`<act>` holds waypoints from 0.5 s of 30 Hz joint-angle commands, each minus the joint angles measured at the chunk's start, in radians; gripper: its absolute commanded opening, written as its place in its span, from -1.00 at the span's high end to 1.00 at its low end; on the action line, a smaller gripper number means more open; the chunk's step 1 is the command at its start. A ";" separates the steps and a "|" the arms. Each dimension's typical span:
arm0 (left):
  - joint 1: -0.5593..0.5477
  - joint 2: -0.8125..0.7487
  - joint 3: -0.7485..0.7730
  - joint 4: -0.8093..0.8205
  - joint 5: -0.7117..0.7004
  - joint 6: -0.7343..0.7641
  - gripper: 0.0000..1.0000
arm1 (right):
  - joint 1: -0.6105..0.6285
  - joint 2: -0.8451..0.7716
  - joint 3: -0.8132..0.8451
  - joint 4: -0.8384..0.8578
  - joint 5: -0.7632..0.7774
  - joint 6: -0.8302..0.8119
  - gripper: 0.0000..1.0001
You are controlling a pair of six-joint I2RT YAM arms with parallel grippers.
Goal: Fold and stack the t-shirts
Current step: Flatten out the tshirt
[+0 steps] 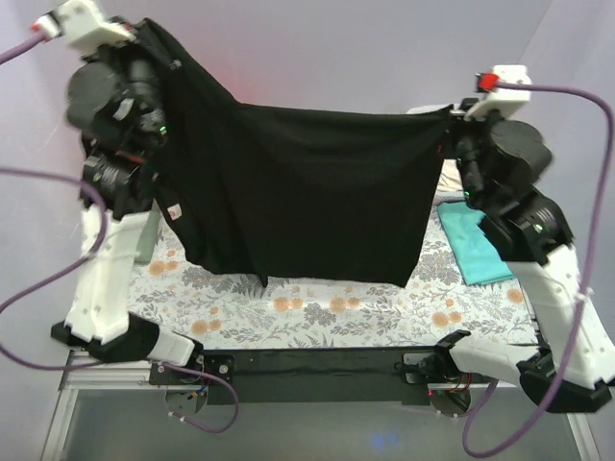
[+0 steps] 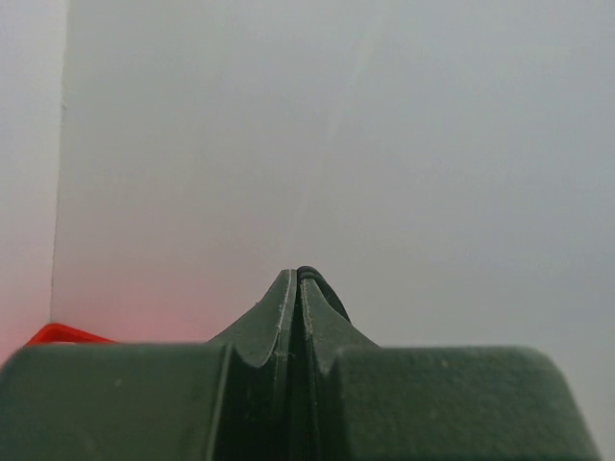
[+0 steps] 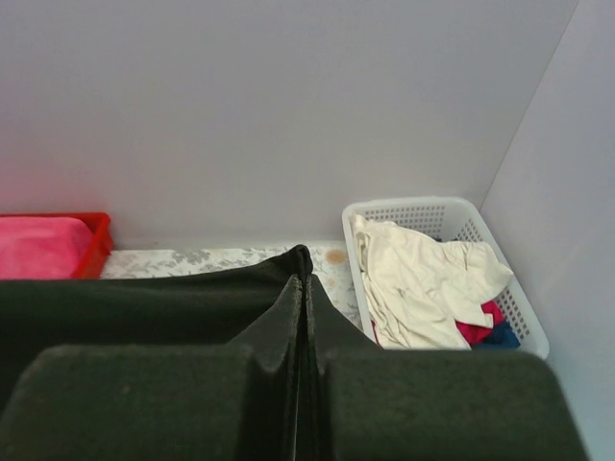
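"Black t-shirt (image 1: pixel 307 192), from above: where is it?"

"Up off the floral table (image 1: pixel 317 312), stretched like a curtain between the left gripper (image 1: pixel 136 38) and the right gripper (image 1: pixel 454 117). Its hem hangs just over the table. A teal t-shirt (image 1: pixel 476 245) lies flat at the right, partly behind the right arm. I'd judge that one folded and the black one not yet begun."

"Room to lay it down?"

"Nothing shows on the table under the hanging hem. The teal shirt bounds that space on the right, the near edge in front."

"Left wrist view?"

"Fingers pressed together, a sliver of black fabric pinched at the tips. Beyond them, bare wall and a corner of red at the lower left."

"Right wrist?"

"Jaws closed on the shirt's edge too, the cloth running off to the left. Behind it stands a white basket (image 3: pixel 413 206) of crumpled clothes against the right wall, and a red bin (image 3: pixel 96 235) holding something pink. More shirts may be waiting — and the far edge looks crowded."
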 commanded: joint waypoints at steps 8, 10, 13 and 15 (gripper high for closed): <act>0.004 0.307 0.166 -0.048 0.134 0.051 1.00 | -0.020 0.204 0.096 0.039 0.093 0.022 0.97; 0.002 0.315 0.199 -0.041 0.137 0.051 1.00 | -0.022 0.215 0.117 0.039 0.093 0.015 0.97; 0.004 0.291 0.206 -0.033 0.139 0.059 1.00 | -0.022 0.202 0.130 0.039 0.092 0.014 0.97; 0.002 0.249 0.189 -0.038 0.127 0.065 1.00 | -0.022 0.179 0.131 0.036 0.087 0.014 0.97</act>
